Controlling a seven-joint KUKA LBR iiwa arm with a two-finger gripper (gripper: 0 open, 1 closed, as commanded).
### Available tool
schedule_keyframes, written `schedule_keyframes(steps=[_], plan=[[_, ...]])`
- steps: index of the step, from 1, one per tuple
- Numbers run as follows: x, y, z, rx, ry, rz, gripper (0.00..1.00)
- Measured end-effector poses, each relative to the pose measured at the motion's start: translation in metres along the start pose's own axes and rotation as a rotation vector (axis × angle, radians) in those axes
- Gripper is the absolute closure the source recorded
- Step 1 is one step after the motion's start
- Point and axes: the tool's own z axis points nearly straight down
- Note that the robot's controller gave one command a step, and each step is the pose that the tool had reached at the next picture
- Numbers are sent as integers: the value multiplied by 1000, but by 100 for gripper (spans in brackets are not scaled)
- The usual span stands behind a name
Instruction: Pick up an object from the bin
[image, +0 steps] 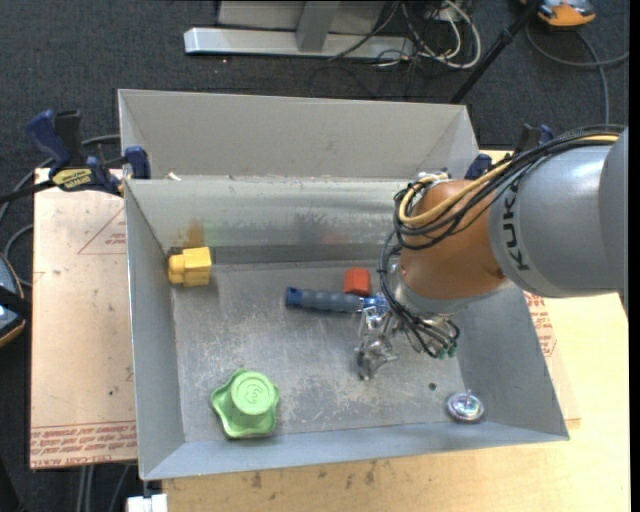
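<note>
Near the middle of the bin (300, 130) the pincer (367, 362), its gape beyond my telling, hung just beside a blue stick (320, 300), likely light and stiff, best gripped across its shaft.

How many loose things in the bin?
5: yellow plastic block rear left, blue rod-shaped handle centre, orange block beside it, green round cap front left, small silver metal disc front right. Arm may hide more.
</note>
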Motion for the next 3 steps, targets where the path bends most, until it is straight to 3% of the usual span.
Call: schedule_keyframes(steps=[1, 2, 3], plan=[[-3, -1, -71, 3, -18, -7, 100], [-1, 0, -67, 0, -11, -7, 0], [-70, -12, -57, 2, -16, -24, 0]])
